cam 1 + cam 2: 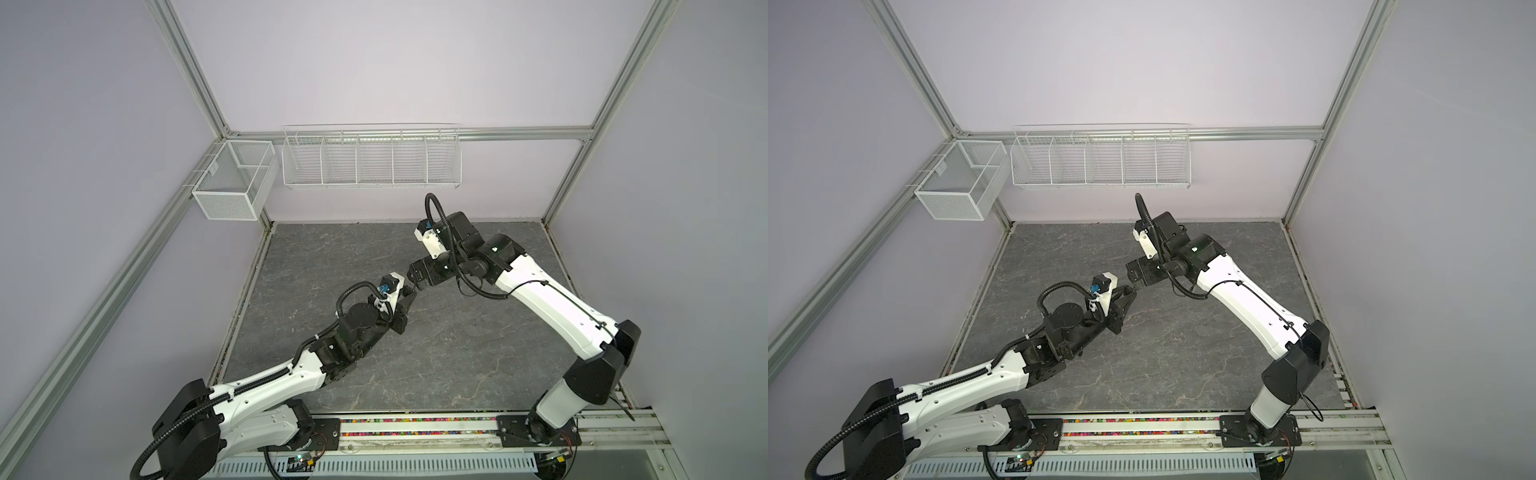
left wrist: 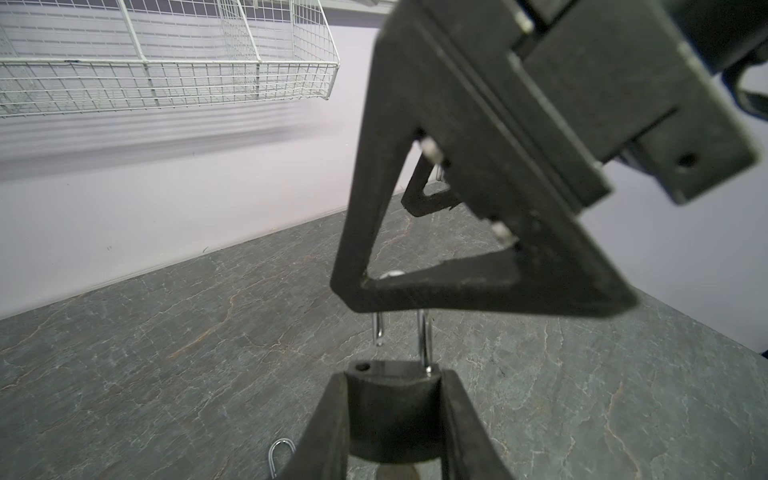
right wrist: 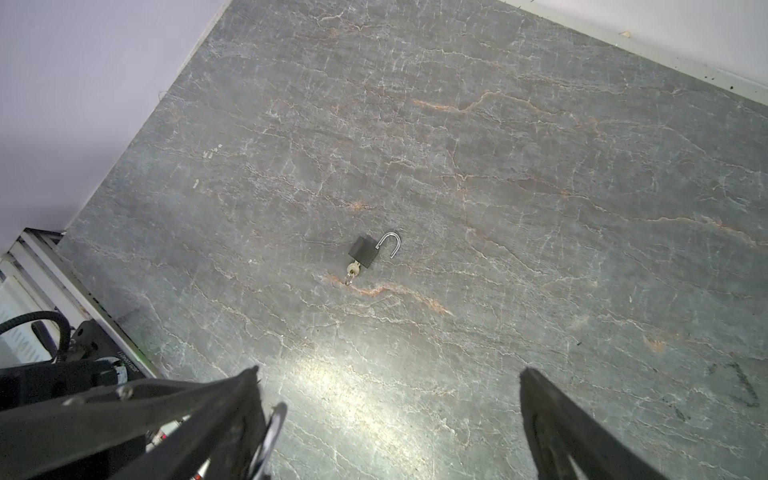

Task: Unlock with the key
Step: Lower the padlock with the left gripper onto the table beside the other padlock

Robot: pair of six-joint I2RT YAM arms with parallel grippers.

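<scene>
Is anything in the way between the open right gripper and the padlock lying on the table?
No, nothing visible is. Only bare table lies between the right gripper and the padlock with its key. The left gripper, shut on a second padlock, is beside it, not between.

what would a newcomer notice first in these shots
The two arms meet nose to nose above the grey stone-look table, the left gripper clamped on a black padlock whose shackle stands open. The right gripper hangs close by, jaws wide and empty. On the table below lies a second open padlock with its key in it.
</scene>
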